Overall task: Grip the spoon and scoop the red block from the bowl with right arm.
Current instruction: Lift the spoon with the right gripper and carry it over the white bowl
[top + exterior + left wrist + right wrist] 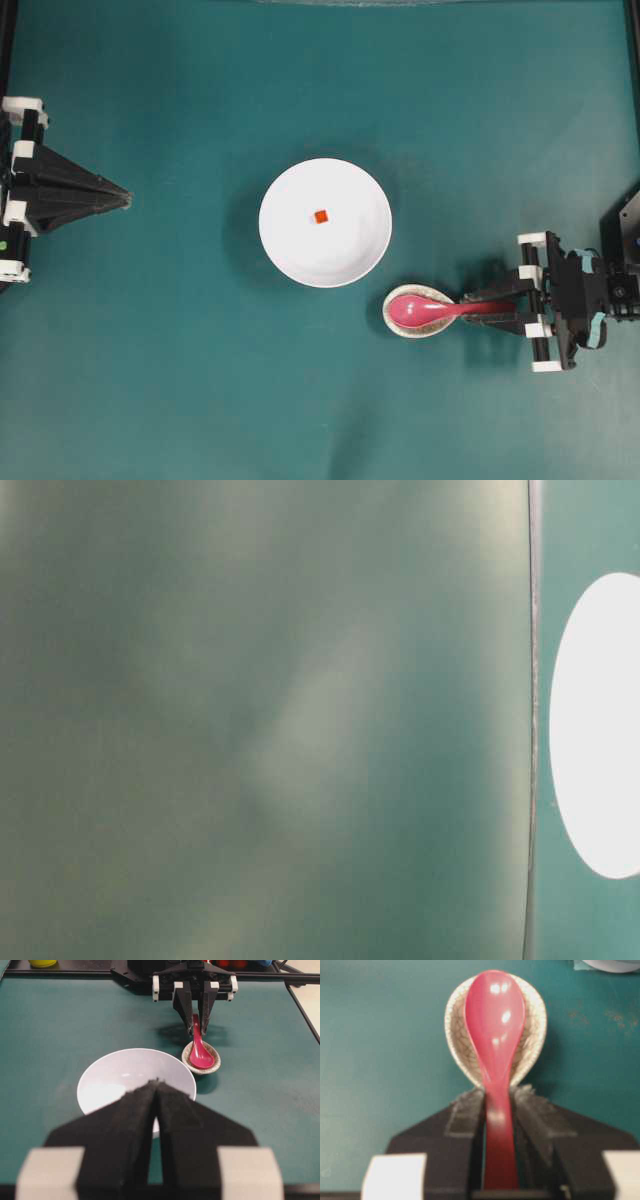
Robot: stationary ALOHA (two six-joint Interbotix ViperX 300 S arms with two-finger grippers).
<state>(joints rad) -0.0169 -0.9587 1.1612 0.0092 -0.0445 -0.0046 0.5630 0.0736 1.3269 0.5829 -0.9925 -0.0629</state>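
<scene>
The pink-red spoon [420, 308] lies with its scoop in a small speckled dish [432, 328], handle pointing right. My right gripper [468, 305], with white brackets and teal tape, has its jaws closed on both sides of the handle; the right wrist view shows the spoon [495, 1025] gripped at the gripper [497, 1092]. The white bowl [340, 250] sits mid-table with the tiny red block [321, 216] inside. My left gripper [125, 198] is shut and empty at the far left. In the left wrist view it [157, 1082] hides the block.
The speckled dish [455, 1025] sits just right of and below the bowl in the overhead view. The left wrist view shows the bowl [115, 1075], the spoon [200, 1055] and the right gripper [198, 1027] beyond it. The table-level view is blurred, showing only the bowl [600, 730].
</scene>
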